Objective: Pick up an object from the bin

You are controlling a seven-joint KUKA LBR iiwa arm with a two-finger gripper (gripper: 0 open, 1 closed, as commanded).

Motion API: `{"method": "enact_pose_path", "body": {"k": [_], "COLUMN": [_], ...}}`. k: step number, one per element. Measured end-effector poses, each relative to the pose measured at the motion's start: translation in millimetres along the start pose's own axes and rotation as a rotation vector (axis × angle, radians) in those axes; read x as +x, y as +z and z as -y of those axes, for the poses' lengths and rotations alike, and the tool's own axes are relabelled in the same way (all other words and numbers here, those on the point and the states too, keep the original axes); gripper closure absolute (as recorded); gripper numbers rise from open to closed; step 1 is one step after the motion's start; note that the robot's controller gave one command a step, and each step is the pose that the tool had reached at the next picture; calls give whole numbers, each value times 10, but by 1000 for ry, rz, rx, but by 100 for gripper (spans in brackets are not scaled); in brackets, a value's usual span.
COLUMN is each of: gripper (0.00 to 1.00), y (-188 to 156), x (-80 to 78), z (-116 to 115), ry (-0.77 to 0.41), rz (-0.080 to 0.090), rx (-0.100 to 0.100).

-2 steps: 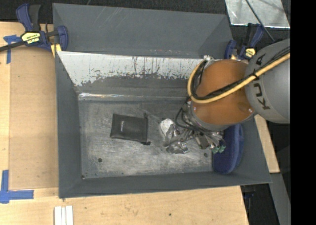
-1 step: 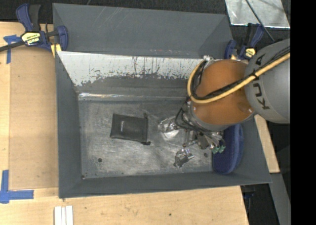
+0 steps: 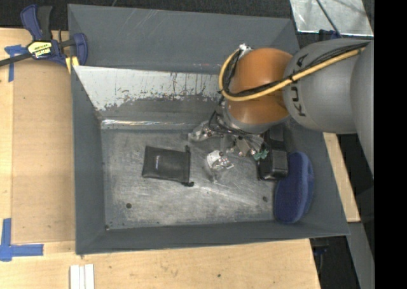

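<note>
BIN PICK: KUKA arm (image 3: 331, 91) reaches in from right, hand (image 3: 224, 143) low over bin (image 3: 127, 211) floor, right of centre, just above small clear shiny thing (image 3: 219, 162). Hand spread or pressed together: cannot tell, orange wrist cover (image 3: 257, 84) in way. Flat black pouch (image 3: 166, 163) near on left; black boxy item (image 3: 273, 164) and blue oval case (image 3: 294, 187) by right wall. Step judged: positioning for grasp, nothing seen held. Next move calls for closing on clear thing, then straight lift.

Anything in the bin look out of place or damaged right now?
Only the blue oval pad is odd: it leans on the right wall of the bin, not flat on the floor. The flat black pouch lies flat, left of the gripper. Nothing looks spilled or broken.
</note>
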State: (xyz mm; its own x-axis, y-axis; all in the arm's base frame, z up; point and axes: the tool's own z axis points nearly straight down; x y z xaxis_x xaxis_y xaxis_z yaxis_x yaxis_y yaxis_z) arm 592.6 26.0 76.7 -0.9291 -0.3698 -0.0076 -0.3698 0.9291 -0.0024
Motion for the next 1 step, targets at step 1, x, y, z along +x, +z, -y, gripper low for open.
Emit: {"method": "enact_pose_path", "body": {"k": [1], "gripper": [100], "y": [-49], "x": [-17], "z": [1], "ry": [1], "rz": [9], "rx": [2]}}
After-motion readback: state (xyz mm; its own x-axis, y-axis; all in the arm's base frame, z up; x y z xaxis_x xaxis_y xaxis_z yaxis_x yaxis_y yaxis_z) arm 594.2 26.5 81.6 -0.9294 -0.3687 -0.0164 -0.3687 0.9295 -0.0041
